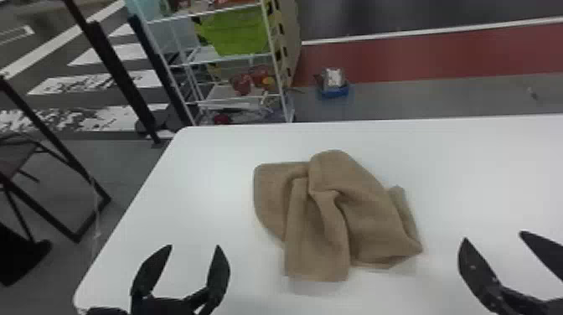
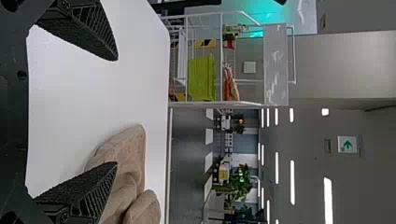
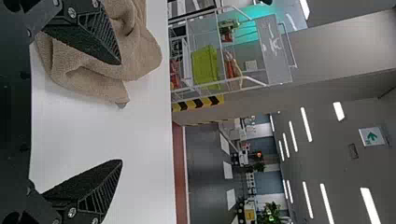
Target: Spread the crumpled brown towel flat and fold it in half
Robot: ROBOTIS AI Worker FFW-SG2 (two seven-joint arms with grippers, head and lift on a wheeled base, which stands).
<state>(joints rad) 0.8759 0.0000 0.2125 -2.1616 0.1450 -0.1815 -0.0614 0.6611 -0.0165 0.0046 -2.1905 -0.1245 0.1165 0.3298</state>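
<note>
The brown towel [image 1: 322,218] lies crumpled on the white table [image 1: 218,146], with overlapping folds across its middle and a small corner sticking out at its right. My left gripper [image 1: 194,249] is open at the near left, apart from the towel. At the near right, my right gripper [image 1: 494,236] stands open, also apart from it. In the left wrist view, the towel [image 2: 126,177] is partly behind one finger of my left gripper [image 2: 116,112]. The right wrist view has the towel [image 3: 105,70] beyond one finger of my right gripper [image 3: 121,112].
Behind the table's far left edge stands a white wire rack [image 1: 230,60] holding a green bin [image 1: 234,31]. A small blue and silver item [image 1: 334,83] sits on the floor past the far edge. Black metal legs [image 1: 121,79] stand on the floor at the left.
</note>
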